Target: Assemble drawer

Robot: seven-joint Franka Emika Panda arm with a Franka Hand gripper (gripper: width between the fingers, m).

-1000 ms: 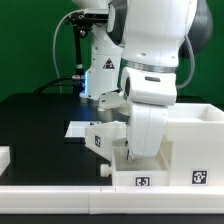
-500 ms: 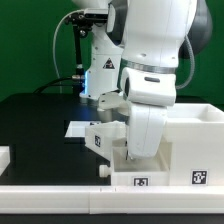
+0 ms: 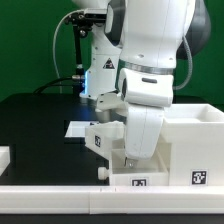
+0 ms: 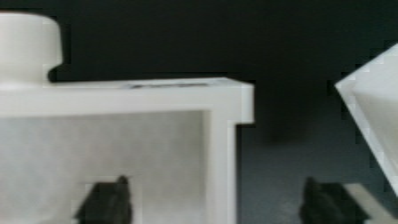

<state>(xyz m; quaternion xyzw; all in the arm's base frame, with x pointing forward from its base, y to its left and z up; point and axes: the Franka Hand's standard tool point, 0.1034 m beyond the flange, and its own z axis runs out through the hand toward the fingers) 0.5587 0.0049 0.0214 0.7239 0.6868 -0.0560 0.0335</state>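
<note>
In the exterior view a small white tray (image 3: pixel 140 176) with a square tag stands at the front, against the large white shell (image 3: pixel 195 140). A second small tray (image 3: pixel 103 135) sits behind it to the exterior view's left. My gripper (image 3: pixel 132 152) reaches down into the front tray, and a fingertip is visible there. In the wrist view my gripper (image 4: pixel 221 203) is open and straddles the tray's white side wall (image 4: pixel 228 150). One dark finger (image 4: pixel 111 200) is inside the tray and the other is outside over the black table. Neither finger visibly touches the wall.
The marker board (image 3: pixel 75 128) lies flat on the black table behind the trays. A white border bar (image 3: pixel 55 186) runs along the front edge, and a white block (image 3: pixel 4 157) sits at the far left. In the wrist view a white knob sticks out from the tray's wall.
My arm and the front tray's tag have shifted slightly toward the exterior view's left. The shell and the other tray have not moved.
</note>
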